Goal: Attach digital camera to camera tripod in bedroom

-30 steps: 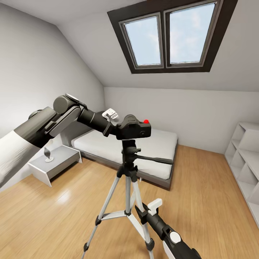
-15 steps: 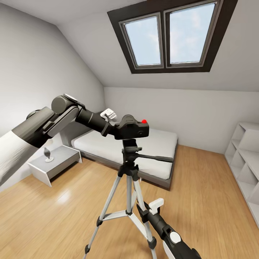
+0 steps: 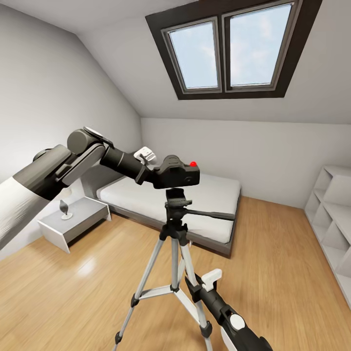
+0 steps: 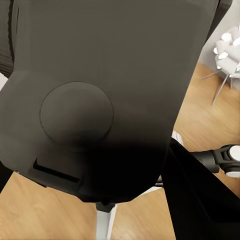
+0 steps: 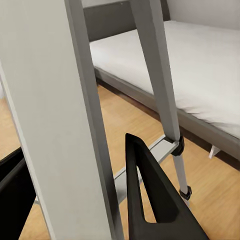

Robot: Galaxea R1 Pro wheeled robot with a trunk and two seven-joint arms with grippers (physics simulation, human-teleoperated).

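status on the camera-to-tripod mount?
Done: the small black boxy camera with a red button is carried over the silver-legged tripod. In hand: left gripper holds it just above the tripod's black head, apparently offset to the left. Left: seat it, release. Right gripper is by a leg.

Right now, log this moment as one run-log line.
left gripper: shut on digital camera | camera: just above camera tripod head | right gripper: at a tripod leg | room: bedroom, bed behind

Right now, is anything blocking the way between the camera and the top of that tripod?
Nothing visible. The digital camera, held by the left gripper, sits just above the camera tripod head.
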